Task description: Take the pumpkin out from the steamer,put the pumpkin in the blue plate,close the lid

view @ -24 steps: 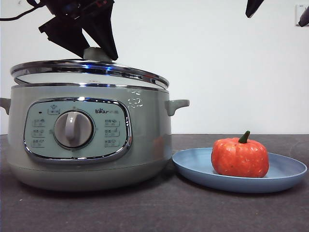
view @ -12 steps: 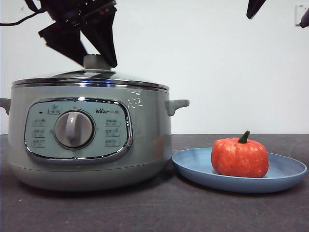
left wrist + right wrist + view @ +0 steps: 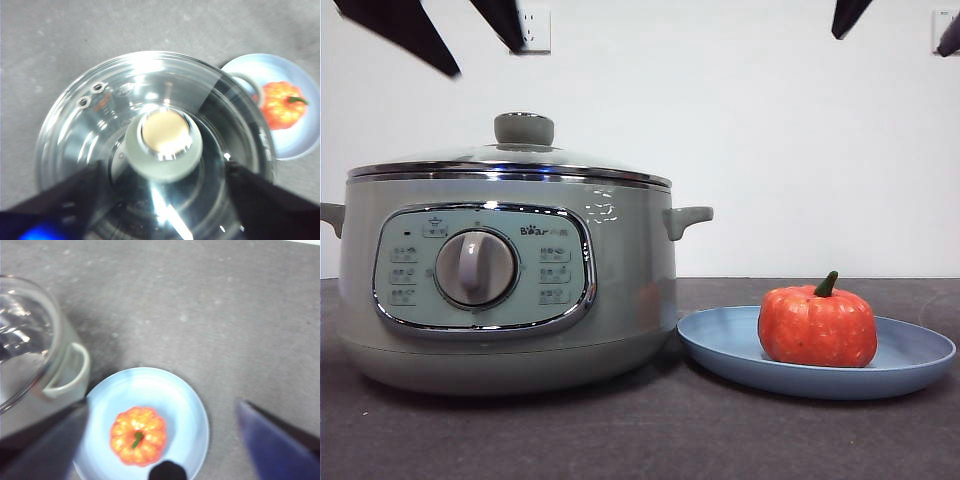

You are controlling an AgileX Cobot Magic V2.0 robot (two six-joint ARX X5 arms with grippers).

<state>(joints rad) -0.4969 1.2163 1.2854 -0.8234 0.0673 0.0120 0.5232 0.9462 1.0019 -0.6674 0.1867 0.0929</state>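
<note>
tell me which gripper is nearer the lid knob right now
Left. The left gripper hangs open directly above the lid knob, fingers apart on either side. The right gripper sits over the blue plate and pumpkin, beside the steamer.

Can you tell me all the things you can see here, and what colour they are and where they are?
Large round sage-green electric steamer: one, pale green with a chrome-framed panel and a dial, on the dark table.
Round glass lid with a grey-green knob: one, clear glass with a chrome rim, sitting closed on the steamer.
Wide shallow light-blue plate: one, blue, on the table right beside the steamer.
Small orange-red toy pumpkin with a green stem: one, standing on the blue plate.
Dark grey table: one, under everything.
White wall sockets: two, on the wall behind.
Left gripper: black, open, above the lid's knob.
Right gripper: black, open, above the plate.
</note>
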